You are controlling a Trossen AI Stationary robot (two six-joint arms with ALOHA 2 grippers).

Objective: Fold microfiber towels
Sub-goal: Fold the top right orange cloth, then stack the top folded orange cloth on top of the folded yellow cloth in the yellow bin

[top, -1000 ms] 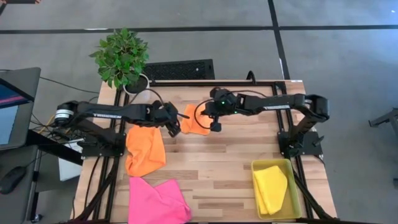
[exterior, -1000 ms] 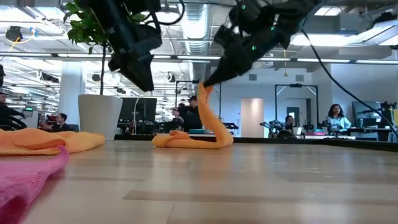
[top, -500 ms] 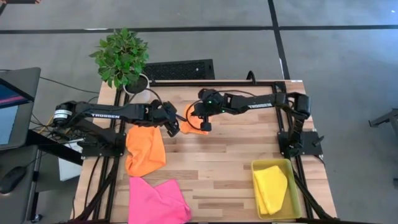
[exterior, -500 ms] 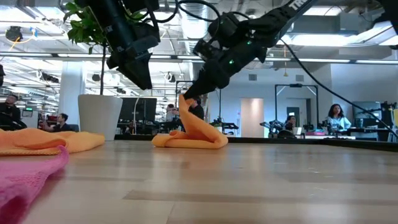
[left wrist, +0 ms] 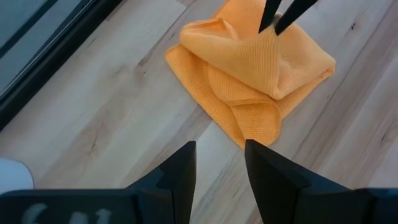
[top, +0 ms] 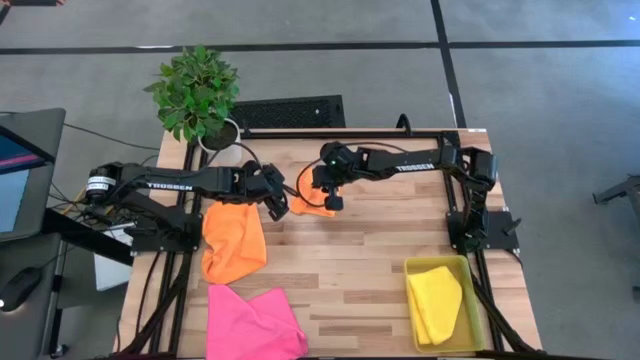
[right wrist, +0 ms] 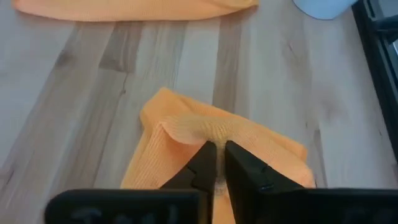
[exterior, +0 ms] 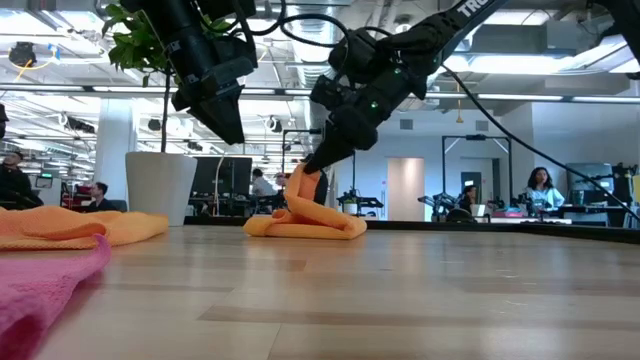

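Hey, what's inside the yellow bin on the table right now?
In the yellow bin lies one yellow towel, folded and covering most of the floor. Whether anything is under it cannot be seen, since the cloth hides the bottom.

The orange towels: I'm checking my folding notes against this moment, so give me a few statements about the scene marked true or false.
1. The right end effector has its fingers on a raised fold of the small orange towel. True.
2. The left end effector grips the large orange towel. False: it is open and empty, hanging above the table beside the small orange towel.
3. The yellow towel lies in the yellow bin. True.
4. The pink towel lies on top of the small orange towel. False: it lies apart, at the table's near edge, below the large orange towel in the high view.
5. The two orange towels overlap. False: bare wood shows between them.
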